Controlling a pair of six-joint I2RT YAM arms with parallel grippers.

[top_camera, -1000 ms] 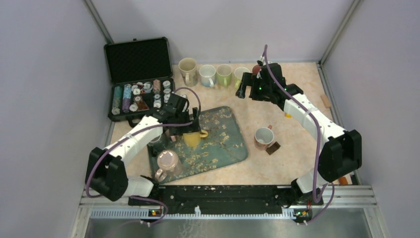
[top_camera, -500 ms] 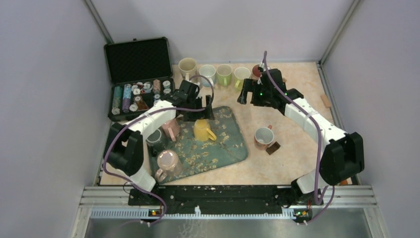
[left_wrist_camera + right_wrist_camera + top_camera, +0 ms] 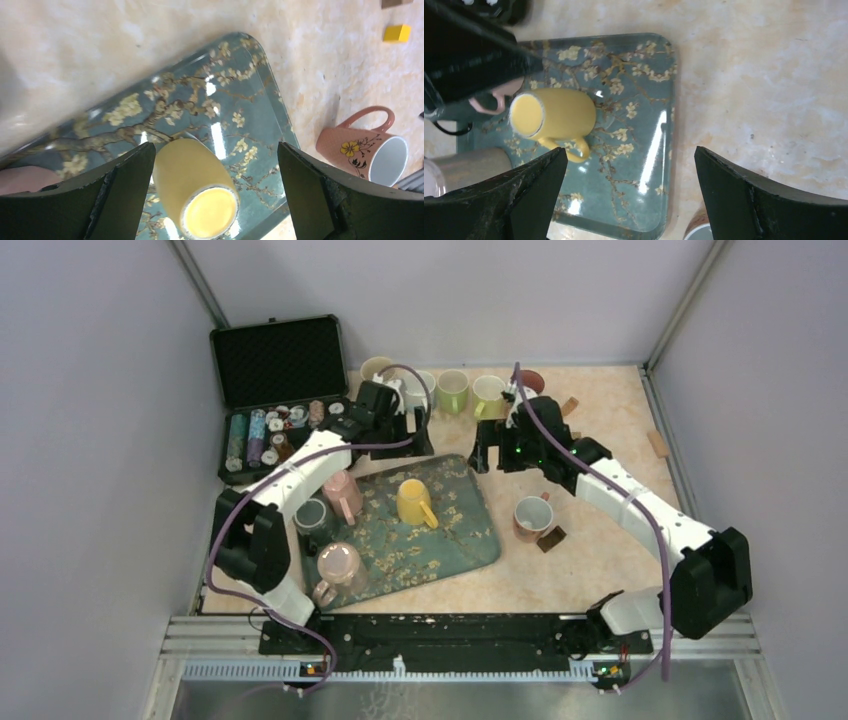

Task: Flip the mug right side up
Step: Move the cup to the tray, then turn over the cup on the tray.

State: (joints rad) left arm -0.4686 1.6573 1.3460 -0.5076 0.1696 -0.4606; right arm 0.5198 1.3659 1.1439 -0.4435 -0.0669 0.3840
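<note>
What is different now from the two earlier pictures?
The left hand let go of the yellow mug and drew back, open, to the far edge of the tray. The right hand came from the mug row toward the tray. The pink mug beside the tray stayed put.

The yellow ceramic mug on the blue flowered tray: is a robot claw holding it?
No, the yellow ceramic mug stands free on the blue flowered tray, clear of the open left gripper.

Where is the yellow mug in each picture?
Top view: the yellow mug is in the middle, on the flowery tray.
Left wrist: the mug is at the bottom, in the middle.
Right wrist: the mug is left of middle, handle pointing down.
All three show the flowery tray under it.
</note>
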